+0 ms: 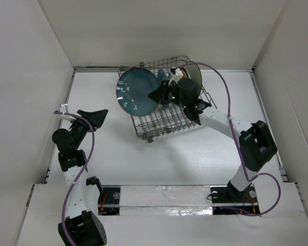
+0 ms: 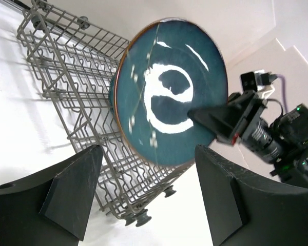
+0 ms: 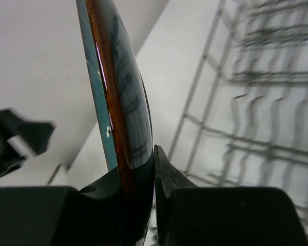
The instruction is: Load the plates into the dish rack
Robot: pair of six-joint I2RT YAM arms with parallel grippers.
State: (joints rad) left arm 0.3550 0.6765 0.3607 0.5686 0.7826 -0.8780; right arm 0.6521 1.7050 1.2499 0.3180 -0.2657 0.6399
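Observation:
The dark teal plate (image 1: 136,91) with a brown rim is held up over the left part of the grey wire dish rack (image 1: 161,123). My right gripper (image 1: 157,95) is shut on the plate's rim; the right wrist view shows the rim (image 3: 120,102) pinched between the fingers of this gripper (image 3: 153,154). The left wrist view shows the plate's face (image 2: 169,92) over the rack (image 2: 77,66). My left gripper (image 1: 95,117) is open and empty, left of the rack and apart from it, with its gap (image 2: 146,200) facing the plate.
A grey plate (image 1: 194,75) stands in the rack's back right part, partly hidden by the right arm. White walls close in the table (image 1: 195,154) at the back and on both sides. The rack sits askew, with its feet (image 2: 136,220) showing.

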